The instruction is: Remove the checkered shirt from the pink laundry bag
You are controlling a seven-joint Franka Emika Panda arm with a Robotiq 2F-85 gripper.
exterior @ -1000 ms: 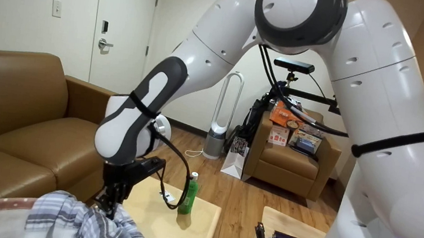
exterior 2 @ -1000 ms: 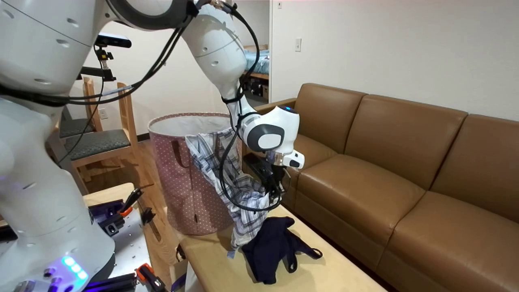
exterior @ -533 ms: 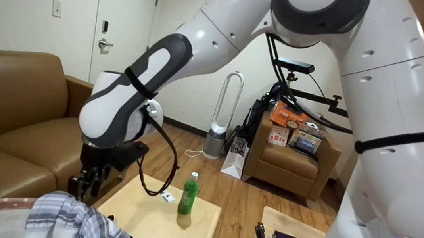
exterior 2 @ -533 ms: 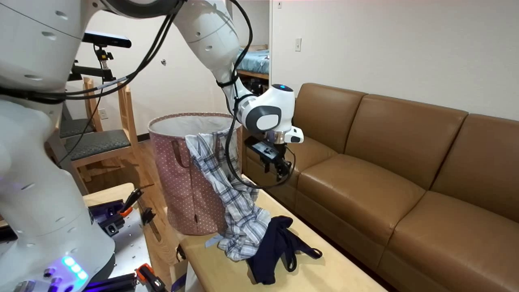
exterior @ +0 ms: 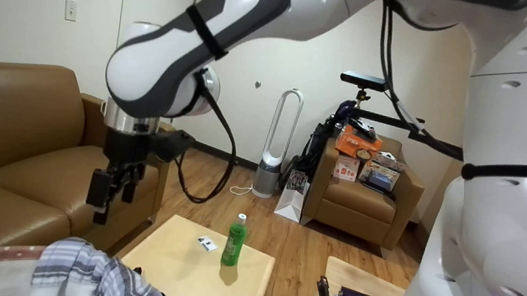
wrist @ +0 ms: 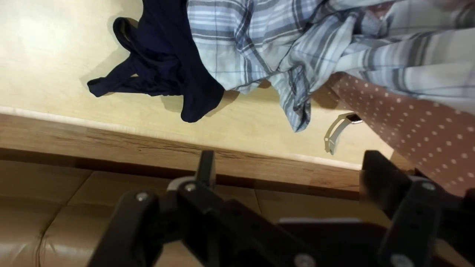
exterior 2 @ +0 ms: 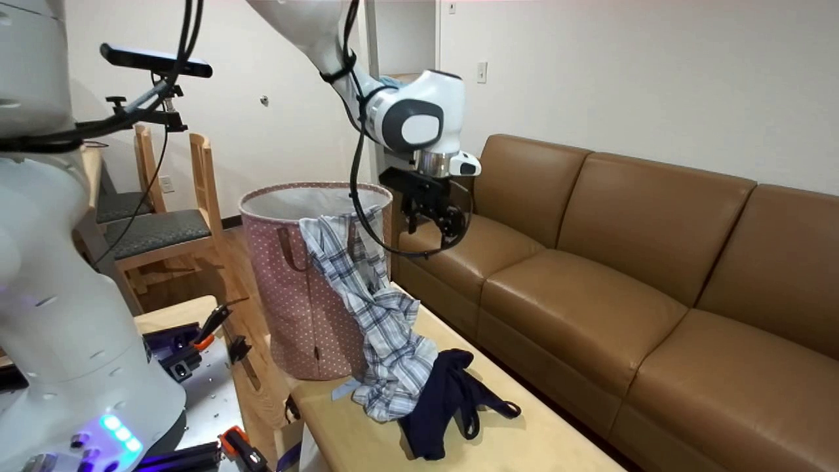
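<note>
Your tool hangs with fingers apart, so you'd best pinch high on the shirt, draped over the bag onto the counter at lower centre of an exterior view, then lift before pulling.

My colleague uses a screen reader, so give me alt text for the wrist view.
A checkered shirt hangs down a dotted pink laundry bag onto a pale table, touching a navy garment. The robot's open, empty hand spans the foreground, with a brown sofa behind.
</note>
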